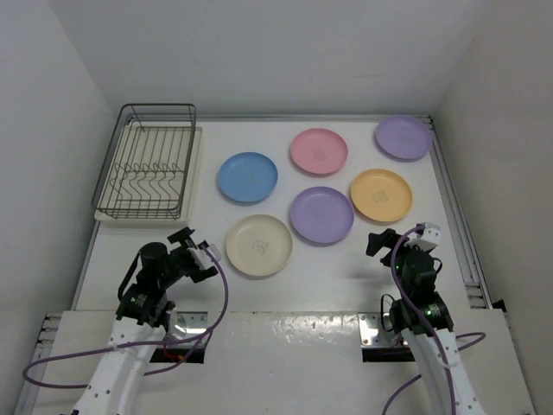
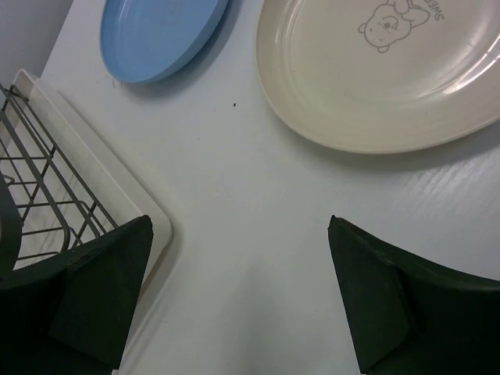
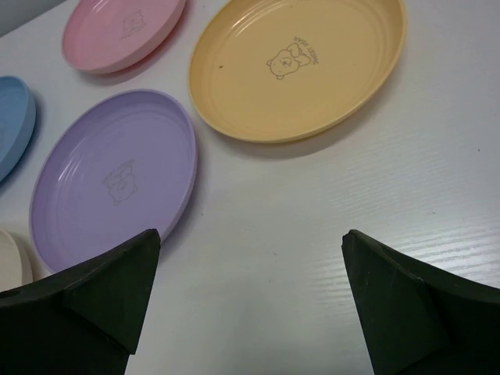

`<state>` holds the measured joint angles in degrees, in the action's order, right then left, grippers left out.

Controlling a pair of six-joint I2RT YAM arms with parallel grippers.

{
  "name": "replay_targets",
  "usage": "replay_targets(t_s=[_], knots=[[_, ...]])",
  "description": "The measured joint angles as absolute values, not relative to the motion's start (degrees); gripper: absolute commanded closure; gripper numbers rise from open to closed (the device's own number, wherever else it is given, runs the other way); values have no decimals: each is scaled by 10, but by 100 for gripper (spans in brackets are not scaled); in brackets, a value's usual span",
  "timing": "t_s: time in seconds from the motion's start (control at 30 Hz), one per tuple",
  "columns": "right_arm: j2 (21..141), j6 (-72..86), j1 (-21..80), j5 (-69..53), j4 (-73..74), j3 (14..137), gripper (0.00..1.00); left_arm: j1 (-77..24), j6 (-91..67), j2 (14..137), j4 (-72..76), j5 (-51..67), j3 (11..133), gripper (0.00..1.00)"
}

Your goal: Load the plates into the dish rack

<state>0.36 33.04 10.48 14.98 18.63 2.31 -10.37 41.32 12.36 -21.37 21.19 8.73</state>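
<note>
Six plates lie flat on the white table: cream (image 1: 258, 245), blue (image 1: 247, 177), pink (image 1: 318, 150), orange-yellow (image 1: 381, 195), a middle purple one (image 1: 321, 215) and a far-right purple one (image 1: 403, 137). The dark wire dish rack (image 1: 149, 162) stands empty at the far left. My left gripper (image 1: 192, 249) is open and empty, left of the cream plate (image 2: 391, 74), with the rack's cream tray (image 2: 117, 195) to its left. My right gripper (image 1: 390, 239) is open and empty, just near of the orange-yellow plate (image 3: 297, 66) and right of the purple plate (image 3: 113, 183).
White walls close in the table on the left, back and right. A metal rail (image 1: 458, 216) runs along the table's right edge. Purple cables (image 1: 220, 303) loop from both arms near the front edge.
</note>
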Motion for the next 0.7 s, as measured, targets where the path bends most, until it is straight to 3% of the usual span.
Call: replay_targets(t_s=[0.33,0.5,0.7], knots=[[20,332,106,150,185,23,0,-104,427,178,-237,276,113,0],[40,332,106,149,178,23,0,-150,367,358,-271,315,294,3],[172,328,106,143,131,23,0,-270,345,559,-336,196,498,0]])
